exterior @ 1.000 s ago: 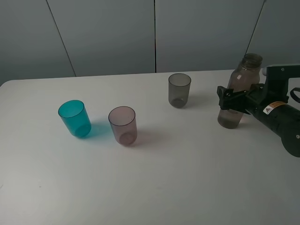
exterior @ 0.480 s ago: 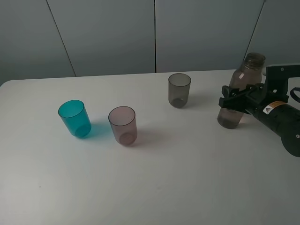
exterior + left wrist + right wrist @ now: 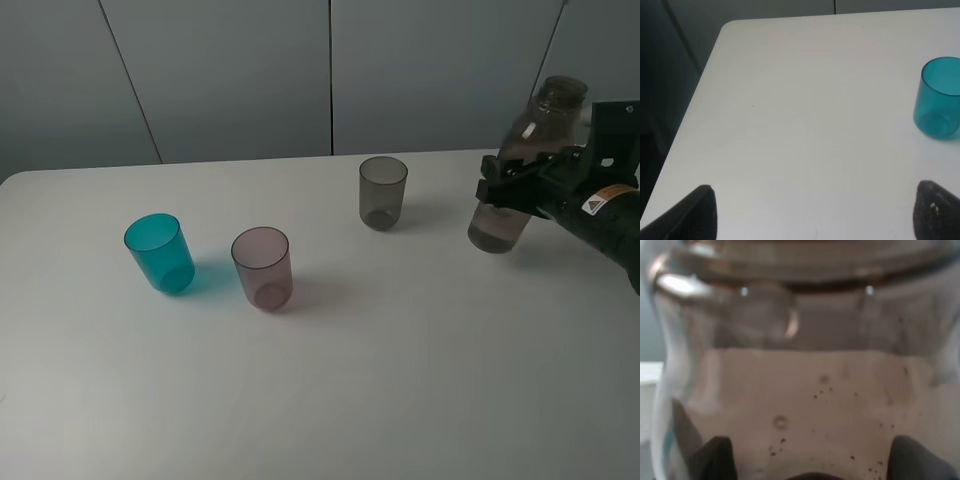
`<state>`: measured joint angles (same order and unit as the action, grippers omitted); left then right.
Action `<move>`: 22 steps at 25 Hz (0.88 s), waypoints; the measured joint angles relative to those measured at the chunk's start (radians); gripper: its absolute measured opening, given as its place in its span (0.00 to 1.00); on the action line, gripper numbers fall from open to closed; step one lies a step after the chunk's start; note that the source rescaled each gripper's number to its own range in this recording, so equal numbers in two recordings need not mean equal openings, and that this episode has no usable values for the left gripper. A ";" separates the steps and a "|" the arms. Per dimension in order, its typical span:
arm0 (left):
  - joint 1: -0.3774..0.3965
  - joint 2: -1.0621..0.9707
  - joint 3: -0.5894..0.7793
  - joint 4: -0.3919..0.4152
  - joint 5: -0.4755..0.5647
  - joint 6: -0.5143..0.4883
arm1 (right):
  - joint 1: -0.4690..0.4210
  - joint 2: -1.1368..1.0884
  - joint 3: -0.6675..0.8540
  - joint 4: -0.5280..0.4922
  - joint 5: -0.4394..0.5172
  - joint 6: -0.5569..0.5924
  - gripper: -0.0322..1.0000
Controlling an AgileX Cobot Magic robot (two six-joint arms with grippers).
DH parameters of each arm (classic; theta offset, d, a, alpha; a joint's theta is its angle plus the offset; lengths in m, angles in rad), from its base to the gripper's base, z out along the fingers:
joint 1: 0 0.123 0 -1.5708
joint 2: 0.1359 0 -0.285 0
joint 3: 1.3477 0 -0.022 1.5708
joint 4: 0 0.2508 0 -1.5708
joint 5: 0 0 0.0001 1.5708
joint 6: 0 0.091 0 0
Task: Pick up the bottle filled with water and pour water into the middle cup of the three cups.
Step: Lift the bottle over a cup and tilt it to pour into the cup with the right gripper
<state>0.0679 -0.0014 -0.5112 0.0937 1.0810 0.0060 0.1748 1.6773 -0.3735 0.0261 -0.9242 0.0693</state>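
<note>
The right fingers (image 3: 503,190) tight around the tilted bottle (image 3: 499,229).

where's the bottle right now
In the exterior high view the bottle is at the far right of the table, tilted and clamped in the right gripper, to the right of the smoky grey cup.

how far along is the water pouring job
Done: the right hand is shut on the tall smoky brown-pink plastic bottle. In hand: the bottle leans, seemingly just off the white table. Left: carry it to the smoky grey plastic tumbler, which looks empty, and pour.
</note>
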 joint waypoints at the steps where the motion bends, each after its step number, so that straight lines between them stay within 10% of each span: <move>1: 0.000 0.000 0.000 0.000 0.000 0.000 | 0.000 -0.039 -0.018 -0.007 0.053 -0.004 0.05; 11: 0.000 0.000 0.000 0.000 0.000 -0.006 | 0.098 -0.212 -0.259 -0.094 0.547 -0.002 0.05; 22: 0.000 0.000 0.000 0.000 0.000 -0.006 | 0.297 -0.109 -0.498 -0.116 0.678 -0.009 0.05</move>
<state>0.0679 -0.0014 -0.5112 0.0937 1.0810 0.0000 0.4713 1.5685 -0.8713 -0.0902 -0.2464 0.0602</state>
